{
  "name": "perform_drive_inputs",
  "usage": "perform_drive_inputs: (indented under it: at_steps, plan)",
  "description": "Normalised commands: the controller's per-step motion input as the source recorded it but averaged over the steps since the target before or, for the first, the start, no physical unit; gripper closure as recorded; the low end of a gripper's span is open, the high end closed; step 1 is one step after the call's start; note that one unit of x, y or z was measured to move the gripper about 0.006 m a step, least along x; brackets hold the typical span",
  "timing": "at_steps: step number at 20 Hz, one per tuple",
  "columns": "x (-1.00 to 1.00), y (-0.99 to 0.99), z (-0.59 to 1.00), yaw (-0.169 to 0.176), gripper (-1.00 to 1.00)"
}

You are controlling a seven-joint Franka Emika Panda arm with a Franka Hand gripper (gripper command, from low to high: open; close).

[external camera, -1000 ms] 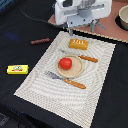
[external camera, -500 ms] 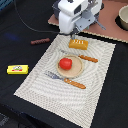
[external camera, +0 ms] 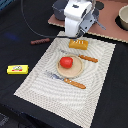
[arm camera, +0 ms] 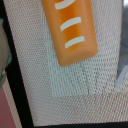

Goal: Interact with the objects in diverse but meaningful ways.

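Observation:
My white gripper (external camera: pixel 76 34) hangs just above the far edge of the striped placemat, right over the orange ridged bread block (external camera: pixel 80 45). Its fingers are not clear in either view. The wrist view shows the bread block (arm camera: pixel 71 30) close below on the mat. A red tomato (external camera: pixel 66 62) sits on a round wooden plate (external camera: pixel 75 71) mid-mat. A yellow labelled bar (external camera: pixel 17 69) lies off the mat at the exterior view's left. A thin brown stick (external camera: pixel 40 41) lies beyond the mat's far left corner. A grey pot (external camera: pixel 59 11) is partly hidden behind the gripper.
A toy knife (external camera: pixel 84 58) and a fork (external camera: pixel 66 80) lie beside the plate on the placemat (external camera: pixel 95 95). A brown board (external camera: pixel 111 31) at the back holds a beige bowl (external camera: pixel 123 18). A black cable runs along the exterior view's left.
The gripper has shifted slightly and sits a little lower over the bread block. The tomato has shifted slightly on the plate; the other objects have not moved.

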Motion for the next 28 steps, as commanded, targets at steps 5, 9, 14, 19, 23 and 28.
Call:
perform_drive_inputs:
  at_steps: [5,9,14,19,23,28]
  plan:
    - [0.1,0.14,-0.31,0.085,-1.0]
    - [0.18,0.19,-0.23,0.069,-1.0]
    - [0.2,0.19,-0.21,0.05,-1.0]
    - [0.19,0.14,-0.19,0.038,-1.0]
    - [0.21,0.07,-0.12,0.025,-1.0]
    - [0.21,0.09,-0.11,0.02,1.0]
